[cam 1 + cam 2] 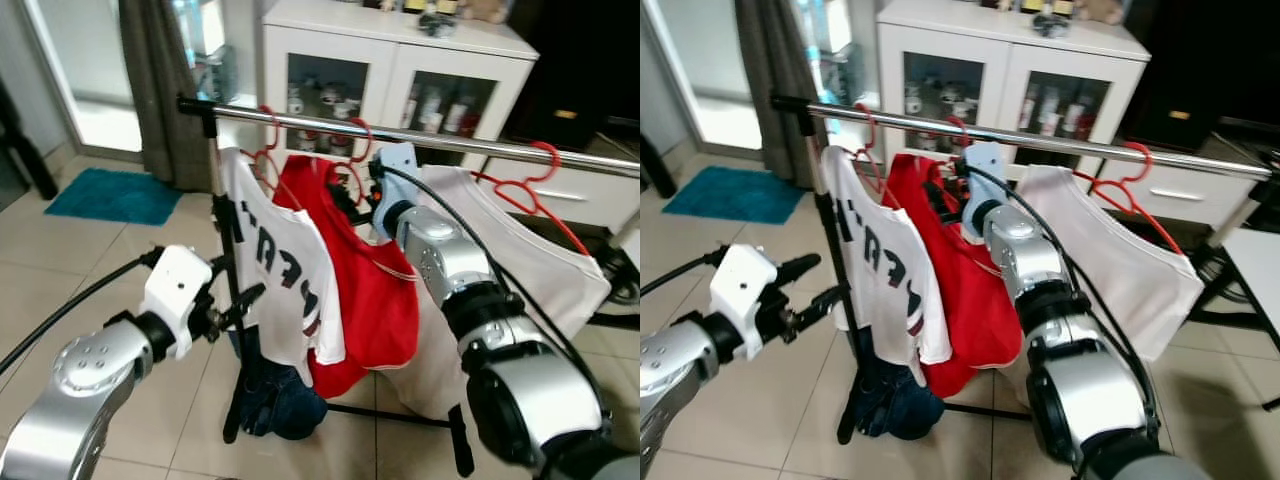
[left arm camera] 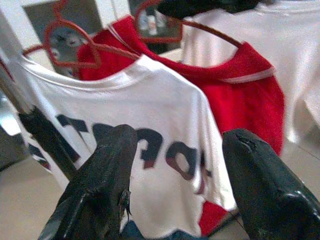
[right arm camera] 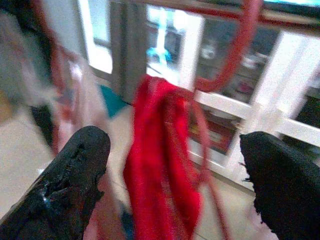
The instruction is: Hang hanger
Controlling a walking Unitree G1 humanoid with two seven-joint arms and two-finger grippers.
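Three shirts on red hangers along rail, white shirt lettering unreadable, right gripper jaws apart at red shirt, left gripper jaws apart.

3 shirts hang on the rail; the right gripper reaches the red shirt.

A white cabinet with glass doors stands behind the rail, bottles and jars on its shelves. A teal mat lies on the beige tiled floor near a grey curtain. Dark cloth lies heaped on the floor.
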